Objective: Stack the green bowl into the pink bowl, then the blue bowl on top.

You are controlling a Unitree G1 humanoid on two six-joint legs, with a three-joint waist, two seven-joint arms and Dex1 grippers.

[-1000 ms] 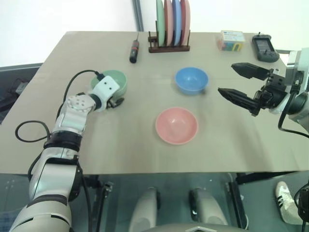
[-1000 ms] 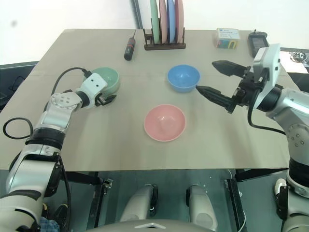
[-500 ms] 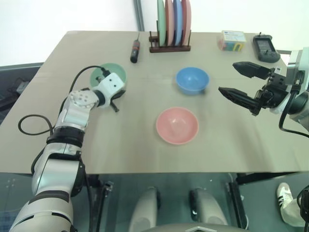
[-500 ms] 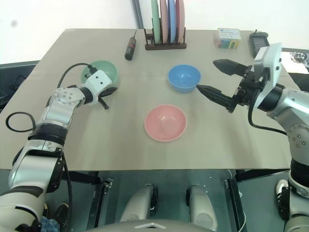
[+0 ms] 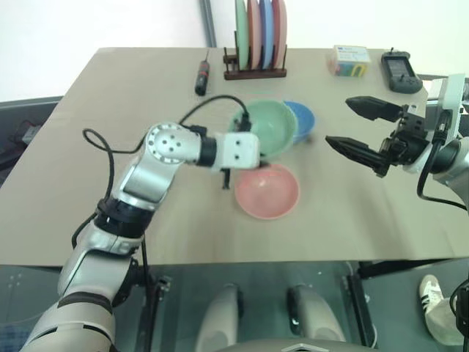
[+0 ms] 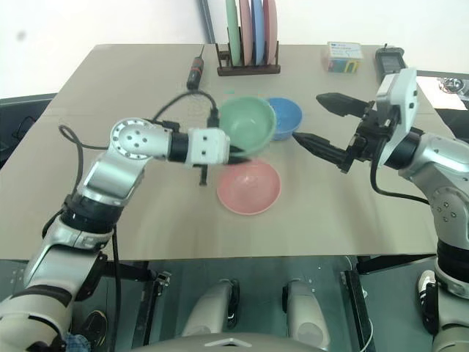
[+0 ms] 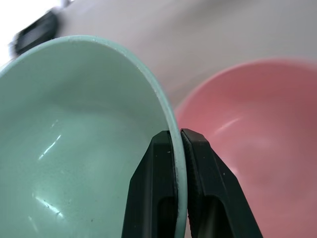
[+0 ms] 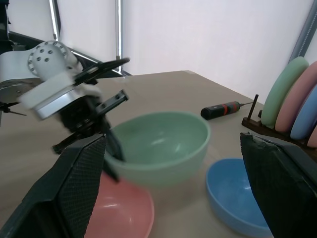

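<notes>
So, quick rundown of the bench (image 5: 110, 95) right now:

Left claw (image 7: 177, 136): clamped tight on the rim of the green bowl (image 5: 270, 126), one finger inside the wall and one outside. You can see it really well from the left wrist view.

Green bowl: lifted off the bench, tilted a bit, hanging just above and at about 12 o'clock of the pink bowl (image 5: 267, 191). It overlaps the blue bowl (image 5: 302, 117) from the head camera, covering that one's 9 o'clock side.

Pink bowl: sitting flat on the bench near the middle, empty, nothing stacked in it yet.

Blue bowl: on the bench at roughly 1 o'clock from the pink one, upright and empty.

Right claw (image 5: 357, 127): wide open, both black fingers spread far apart, holding nothing. It hovers above the bench at 3 o'clock of the blue bowl, pointing toward the bowls.

Plate rack (image 5: 255, 72): at the far edge, 12 o'clock of the bowls, with green, pink, blue and another pink plate standing upright in it.

Screwdriver (image 5: 202, 75): lying just to the 9 o'clock side of the rack.

Small box (image 5: 350, 60): far edge, 3 o'clock side of the rack, colourful print.

Black device (image 5: 400, 71): right beside that box, at the bench corner.
</notes>
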